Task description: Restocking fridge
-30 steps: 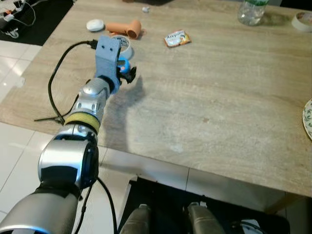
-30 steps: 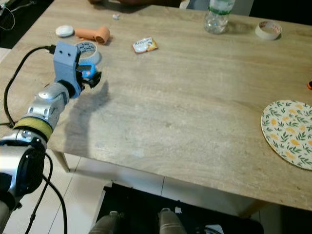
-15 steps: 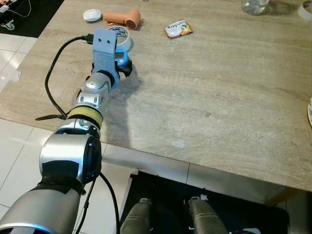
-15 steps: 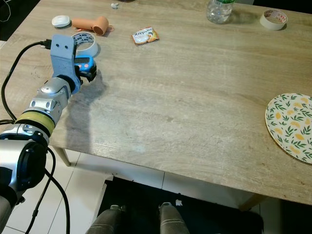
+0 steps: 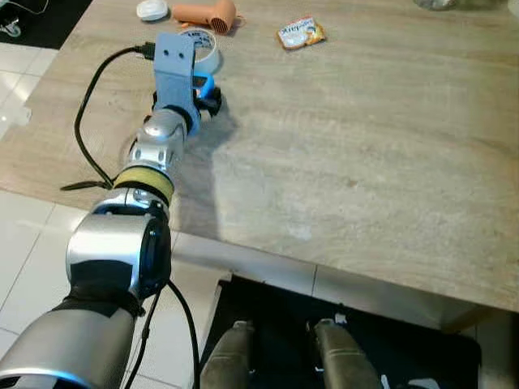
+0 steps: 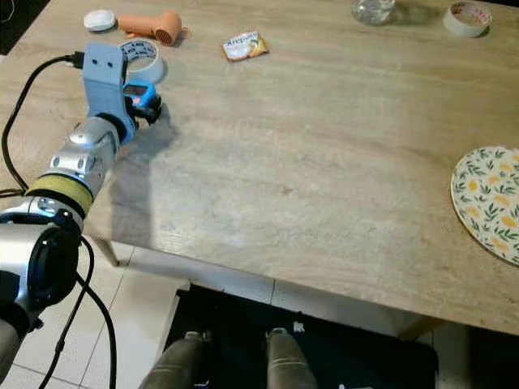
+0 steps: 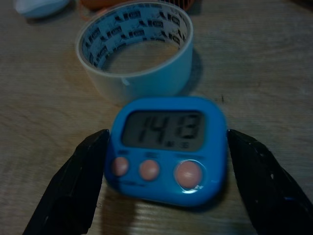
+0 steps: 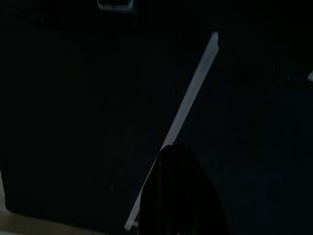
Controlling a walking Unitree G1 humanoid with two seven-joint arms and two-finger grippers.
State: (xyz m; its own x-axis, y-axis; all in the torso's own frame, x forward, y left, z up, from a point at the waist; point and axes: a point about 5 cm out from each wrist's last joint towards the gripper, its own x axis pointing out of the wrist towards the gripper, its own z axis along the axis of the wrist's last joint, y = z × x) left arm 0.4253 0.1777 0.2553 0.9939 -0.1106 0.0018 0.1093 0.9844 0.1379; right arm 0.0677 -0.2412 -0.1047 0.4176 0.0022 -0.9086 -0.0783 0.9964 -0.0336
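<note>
The wooden tabletop is carrying everything. The left arm is reaching forward over its near left part, low and nearly level. Its left hand is pinching a blue digital timer by the sides, just before a white tape roll. An orange hair dryer is lying beyond the roll. I cannot tell the right hand's state.

left gripper over wooden table, jaws either side of a blue timer. tape roll just beyond the jaws; orange hair dryer, white puck further past. snack packet off to the jaws' right.
</note>
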